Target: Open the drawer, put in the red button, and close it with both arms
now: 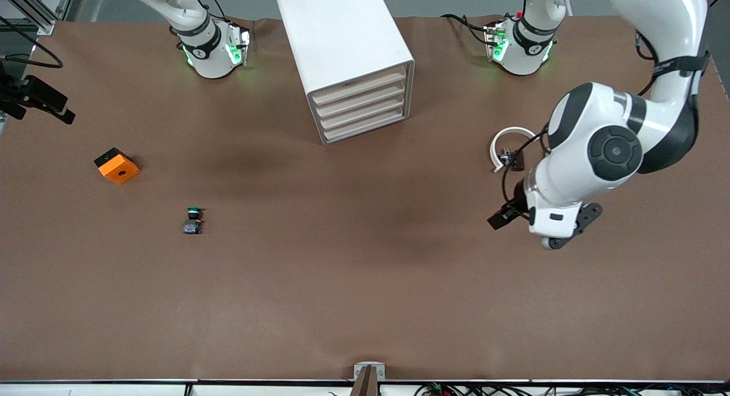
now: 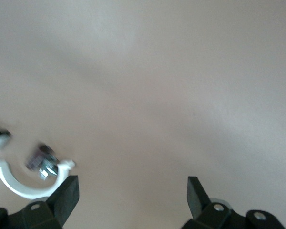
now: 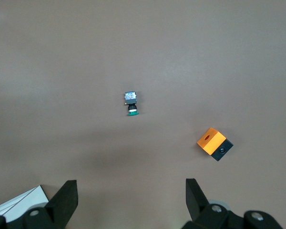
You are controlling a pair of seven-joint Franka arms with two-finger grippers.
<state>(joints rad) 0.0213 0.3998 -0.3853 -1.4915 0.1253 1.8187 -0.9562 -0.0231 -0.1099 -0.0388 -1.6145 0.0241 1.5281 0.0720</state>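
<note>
I could read no text, label, brand, number or sign anywhere. There were small dark marks on the black bands of my arm bases, but I could not make them out as letters. The drawer unit [image 1: 344, 59], the orange box [image 1: 117, 166] and the green button [image 1: 194, 219] bore no print that I could read.

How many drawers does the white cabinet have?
4 drawers, stacked one above another in the white cabinet, all shut, fronts toward the front camera. None seems hidden.
</note>
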